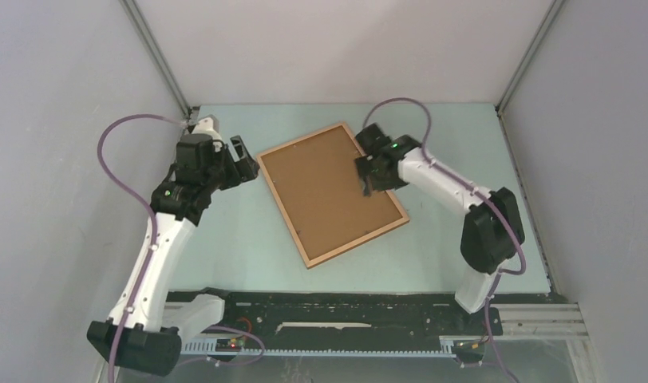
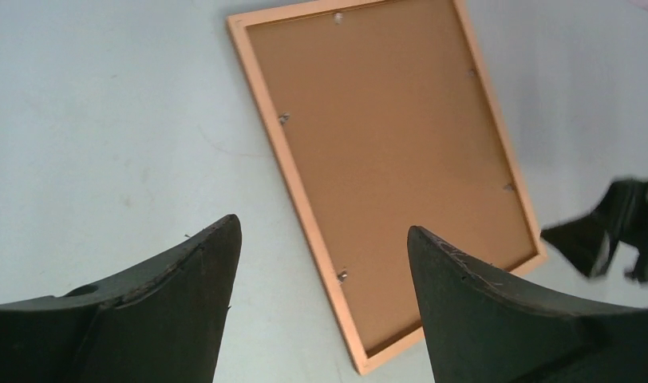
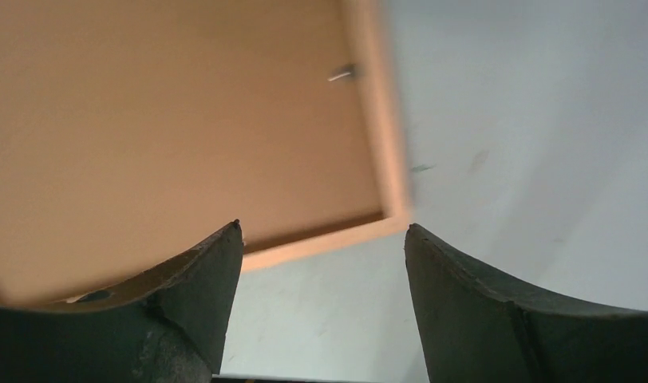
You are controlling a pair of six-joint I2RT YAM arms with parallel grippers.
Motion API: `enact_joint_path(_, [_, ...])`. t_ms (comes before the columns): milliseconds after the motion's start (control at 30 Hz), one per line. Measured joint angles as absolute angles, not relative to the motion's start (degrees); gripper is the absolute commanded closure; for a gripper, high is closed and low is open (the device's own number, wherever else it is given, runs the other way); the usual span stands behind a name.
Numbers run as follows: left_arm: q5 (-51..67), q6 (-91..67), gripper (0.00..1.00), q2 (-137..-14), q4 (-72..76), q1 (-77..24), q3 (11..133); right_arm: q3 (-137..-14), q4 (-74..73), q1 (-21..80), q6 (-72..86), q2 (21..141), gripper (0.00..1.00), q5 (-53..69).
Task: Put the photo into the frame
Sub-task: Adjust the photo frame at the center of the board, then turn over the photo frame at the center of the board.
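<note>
Frame (image 2: 302, 195) lies back-up, backing board (image 1: 329, 191) seated; photo unseen. Left gripper (image 2: 325, 231) and right gripper (image 3: 325, 227) gape empty. Likely the closing-up step; next you check that the tabs (image 2: 283, 118) hold the board.

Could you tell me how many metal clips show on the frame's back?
5 clips in the left wrist view: one on the top edge, two on the left, two on the right; the fingers may hide others.
</note>
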State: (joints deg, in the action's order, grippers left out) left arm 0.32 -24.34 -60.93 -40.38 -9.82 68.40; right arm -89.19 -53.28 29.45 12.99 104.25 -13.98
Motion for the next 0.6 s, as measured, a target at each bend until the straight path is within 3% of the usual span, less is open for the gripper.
enact_joint_path(133, [-4.5, -23.8, 0.17, -55.5, -40.1, -9.5, 64.0, -86.7, -52.8, 43.3, 18.4, 101.1, 0.29, -14.5])
enact_joint_path(300, [-12.4, -23.4, 0.16, -44.8, -38.9, -8.8, 60.9, -88.4, -51.7, 56.3, 25.8, 104.2, 0.29, -11.2])
enact_joint_path(400, [-16.3, -23.4, 0.16, -37.4, -37.1, -8.6, 59.3, -93.1, -52.0, 60.3, 28.2, 109.5, 0.30, -10.7])
enact_joint_path(600, [-21.0, -23.5, 0.16, -31.4, -35.0, -8.1, 58.8, -102.0, -53.6, 64.7, 30.6, 119.5, 0.43, -8.6])
